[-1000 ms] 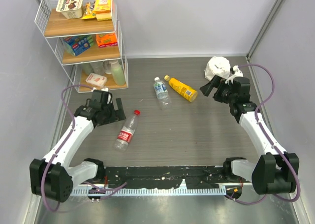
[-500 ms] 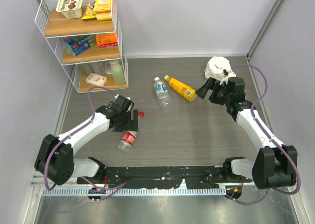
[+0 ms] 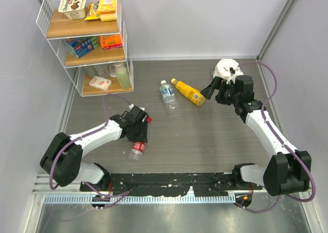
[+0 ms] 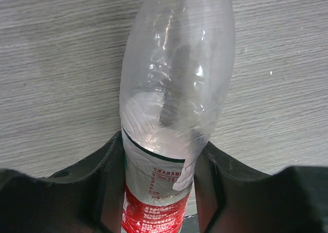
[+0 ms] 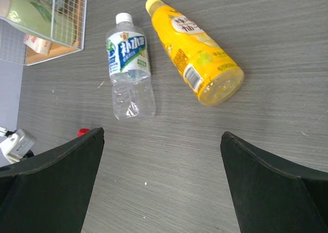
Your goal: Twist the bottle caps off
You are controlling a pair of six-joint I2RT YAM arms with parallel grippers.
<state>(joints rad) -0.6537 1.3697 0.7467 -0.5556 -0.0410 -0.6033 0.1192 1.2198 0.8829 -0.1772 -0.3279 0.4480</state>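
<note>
The clear bottle with the red label point(image 4: 174, 89) lies on the table, and my left gripper point(image 4: 159, 187) is shut on its body at the label's upper edge. From above, the left gripper point(image 3: 140, 134) covers the bottle's upper part; the red cap point(image 3: 149, 119) sticks out beyond it, also showing as the red cap point(image 5: 83, 132). The blue-white labelled bottle point(image 3: 167, 96) with a white cap point(image 5: 123, 18) and the yellow bottle point(image 3: 189, 92) with a yellow cap point(image 5: 152, 3) lie side by side. My right gripper point(image 3: 211, 91) hovers open just right of the yellow bottle, holding nothing.
A white wire shelf rack point(image 3: 84, 38) with packets and bottles stands at the back left. A crumpled white object point(image 3: 228, 69) sits at the back right behind the right gripper. A black rail point(image 3: 169, 182) runs along the near edge.
My left arm swung right over the red-label bottle and its jaws closed on the body, shifting the bottle slightly. The right gripper edged left toward the yellow bottle, still open.
</note>
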